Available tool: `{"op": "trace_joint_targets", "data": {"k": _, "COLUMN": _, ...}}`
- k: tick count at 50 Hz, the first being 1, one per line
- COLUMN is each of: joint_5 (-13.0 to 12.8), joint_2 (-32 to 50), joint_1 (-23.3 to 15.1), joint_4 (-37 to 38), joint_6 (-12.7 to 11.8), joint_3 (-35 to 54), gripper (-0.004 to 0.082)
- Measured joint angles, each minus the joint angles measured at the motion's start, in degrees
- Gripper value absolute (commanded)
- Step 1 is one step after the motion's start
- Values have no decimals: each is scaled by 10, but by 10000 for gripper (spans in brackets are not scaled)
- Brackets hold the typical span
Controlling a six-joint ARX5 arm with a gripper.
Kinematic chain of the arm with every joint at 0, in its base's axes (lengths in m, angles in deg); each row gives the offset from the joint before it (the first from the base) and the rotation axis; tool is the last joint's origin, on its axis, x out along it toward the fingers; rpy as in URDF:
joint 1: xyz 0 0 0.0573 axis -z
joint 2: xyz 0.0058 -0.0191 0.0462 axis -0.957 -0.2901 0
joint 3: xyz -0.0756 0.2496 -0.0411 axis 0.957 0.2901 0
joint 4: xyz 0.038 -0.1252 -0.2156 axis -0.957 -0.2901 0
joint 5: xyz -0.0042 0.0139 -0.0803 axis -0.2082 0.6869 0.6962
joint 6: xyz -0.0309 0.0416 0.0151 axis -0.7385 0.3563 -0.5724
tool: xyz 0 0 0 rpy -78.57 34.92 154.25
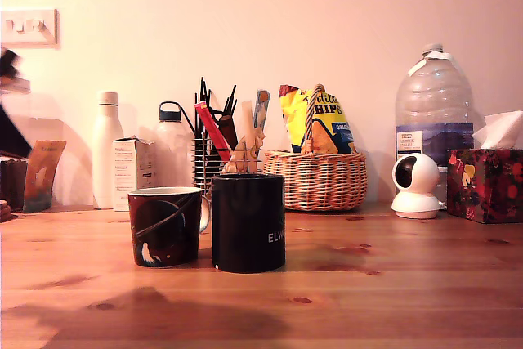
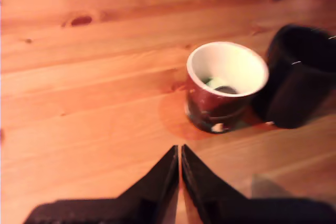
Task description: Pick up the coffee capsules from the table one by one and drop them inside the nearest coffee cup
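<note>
The coffee cup point(image 2: 227, 85) point(image 1: 165, 226), dark and glossy with pale swirling lines and a white inside, stands upright on the wooden table. In the wrist view two coffee capsules lie at its bottom: a pale green one point(image 2: 213, 82) and a dark brown one point(image 2: 227, 89) touching it. My gripper point(image 2: 180, 149) hovers over bare table short of the cup, its black fingers pressed together with nothing between them. The exterior view does not show the capsules, and the gripper is not clearly seen there.
A taller black mug point(image 1: 248, 222) point(image 2: 300, 82) stands right beside the cup. Along the back wall are a wicker basket point(image 1: 319, 179) of snack bags, a pen holder point(image 1: 219, 153), bottles, a big water jug point(image 1: 433, 116), a white camera point(image 1: 415, 185) and a tissue box point(image 1: 486, 184).
</note>
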State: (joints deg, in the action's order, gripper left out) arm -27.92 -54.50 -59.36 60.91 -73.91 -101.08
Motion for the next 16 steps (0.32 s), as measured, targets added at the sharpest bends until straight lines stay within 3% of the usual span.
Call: {"op": "trace_joint_targets", "data": {"k": 16, "joint_5": 10, "joint_2": 137, "joint_1": 0, "joint_4": -101, "joint_6": -15, "joint_3": 0, "gripper": -16}}
